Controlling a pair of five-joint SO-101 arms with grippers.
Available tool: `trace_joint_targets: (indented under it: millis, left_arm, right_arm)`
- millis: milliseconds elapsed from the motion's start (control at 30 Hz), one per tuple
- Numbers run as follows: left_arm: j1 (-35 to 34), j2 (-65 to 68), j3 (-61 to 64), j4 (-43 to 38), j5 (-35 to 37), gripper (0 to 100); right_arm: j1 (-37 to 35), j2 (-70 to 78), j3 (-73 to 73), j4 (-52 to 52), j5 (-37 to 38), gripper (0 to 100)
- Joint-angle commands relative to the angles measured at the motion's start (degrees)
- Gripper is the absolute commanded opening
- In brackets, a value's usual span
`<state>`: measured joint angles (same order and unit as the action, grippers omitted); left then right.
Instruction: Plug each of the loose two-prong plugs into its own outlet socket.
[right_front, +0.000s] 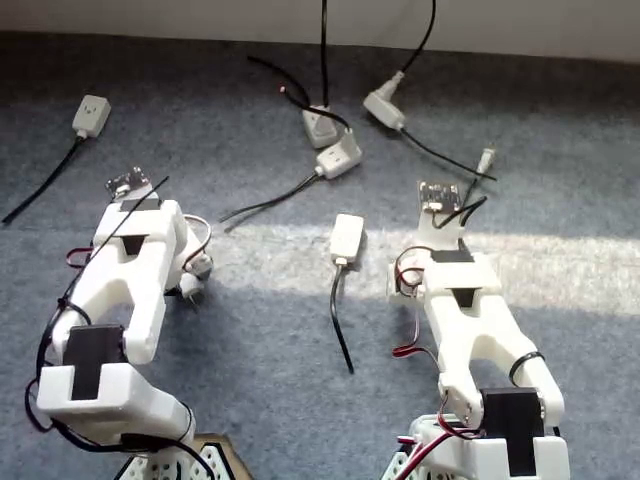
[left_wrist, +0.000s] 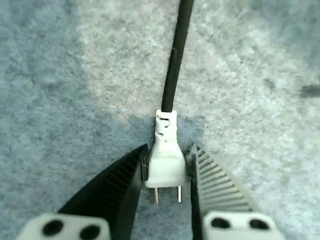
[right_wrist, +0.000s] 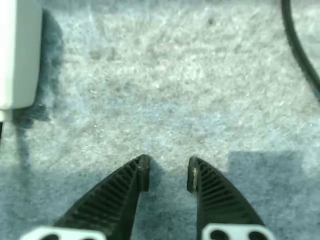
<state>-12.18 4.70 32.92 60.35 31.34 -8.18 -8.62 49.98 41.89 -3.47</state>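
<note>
Plug (left_wrist: 164, 167) gripped in left hand (left_wrist: 168, 154), prongs exposed.

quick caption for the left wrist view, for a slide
Left pincer clamped on a white two-prong plug, prongs toward the camera, black cord trailing away over the carpet.

The left arm (right_front: 130, 270) partly hides its plug (left_wrist: 165, 160) from above; two black cords (right_front: 324, 50) run out of sight past the table's (right_front: 560, 330) far edge.

light: we see a bright band crossing the bench (right_front: 560, 265) | rest: dimmer, even | shadows: soft, beside the plug (left_wrist: 164, 160)
</note>
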Motion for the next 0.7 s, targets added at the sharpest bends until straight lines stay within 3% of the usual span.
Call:
trace_joint_targets:
  millis: [0,233,400,500,667]
  left_arm:
    - [0.31,0.22,-0.4,0.44,0.44,10]
    - [0.31,-0.22,-0.4,0.26,0.35,9]
    - [1.1,-0.31,-6.37,0.18,-1.58,0]
    - [4.26,-0.31,-11.82,2.02,-1.58,1]
    - [13.41,-0.4,-24.4,12.48,-1.58,1]
  right_arm:
    - [-0.13,-0.66,0.04,-1.54,0.7,13.8]
    - [-0.13,-0.66,0.04,-1.54,0.7,13.8]
    - [-0.04,-0.75,-0.04,-1.54,0.7,13.8]
    - [0.04,-0.75,-0.04,-1.54,0.7,13.8]
    - [0.13,-0.75,-0.04,-1.54,0.7,13.8]
